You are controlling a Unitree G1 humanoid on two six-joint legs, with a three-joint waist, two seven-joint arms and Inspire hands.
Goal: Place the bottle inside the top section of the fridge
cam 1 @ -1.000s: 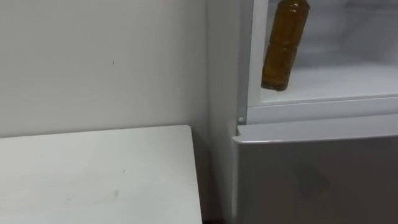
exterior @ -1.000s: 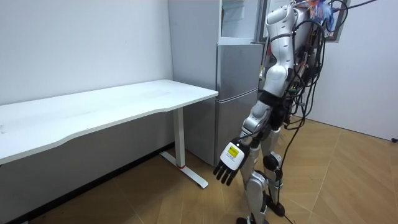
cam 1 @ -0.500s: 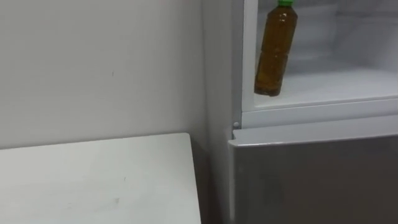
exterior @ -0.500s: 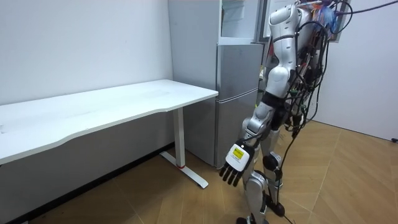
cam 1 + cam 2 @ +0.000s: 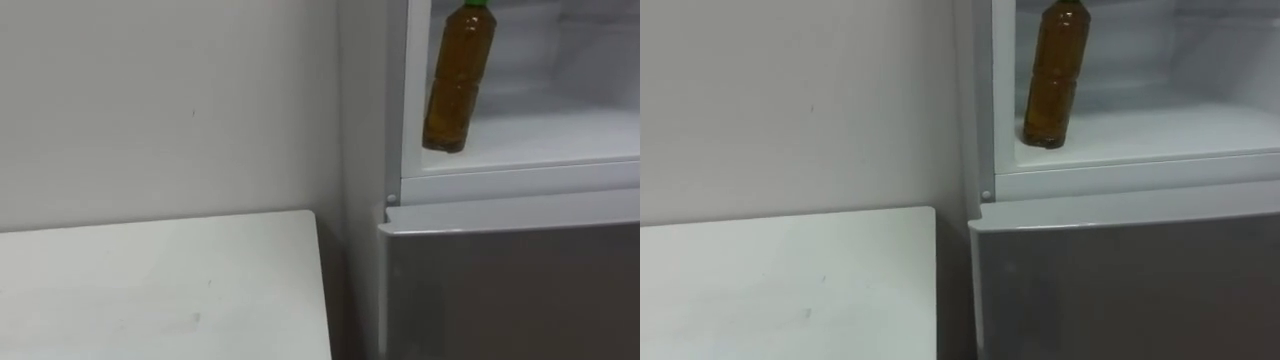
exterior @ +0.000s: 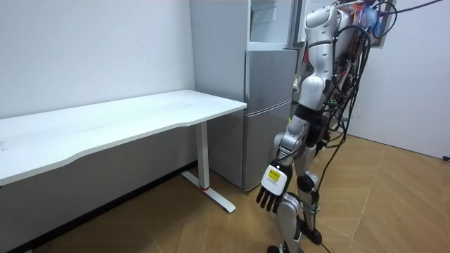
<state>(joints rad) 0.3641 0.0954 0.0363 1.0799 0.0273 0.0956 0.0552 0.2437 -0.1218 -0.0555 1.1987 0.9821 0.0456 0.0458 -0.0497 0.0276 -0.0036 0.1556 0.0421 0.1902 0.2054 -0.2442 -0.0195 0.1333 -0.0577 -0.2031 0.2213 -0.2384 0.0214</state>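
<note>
While the robot stood at the fridge (image 5: 510, 290), the open upper compartment (shelf otherwise bare) held the bottle (image 5: 458, 80) upright near its front left corner. The left hand (image 6: 273, 187) hung empty, fingers loose. Placing looked done, with perhaps 1 step left: shutting up.

- The robot stands upright right in front of the grey fridge (image 6: 267, 112), its body turned toward it.
- At the top of the fridge, the upper compartment (image 6: 269, 21) shows its pale inside.
- The left hand (image 6: 271, 190) hangs low beside the robot's leg, in front of the fridge's lower door, with its fingers straight and pointing down at the floor.
- A long white table (image 6: 126, 119) reaches from beside the fridge toward the room view's left, along the pale wall (image 6: 91, 49).
- The table's white leg (image 6: 204, 158) stands on the wooden floor (image 6: 380, 211), near the fridge's base.
</note>
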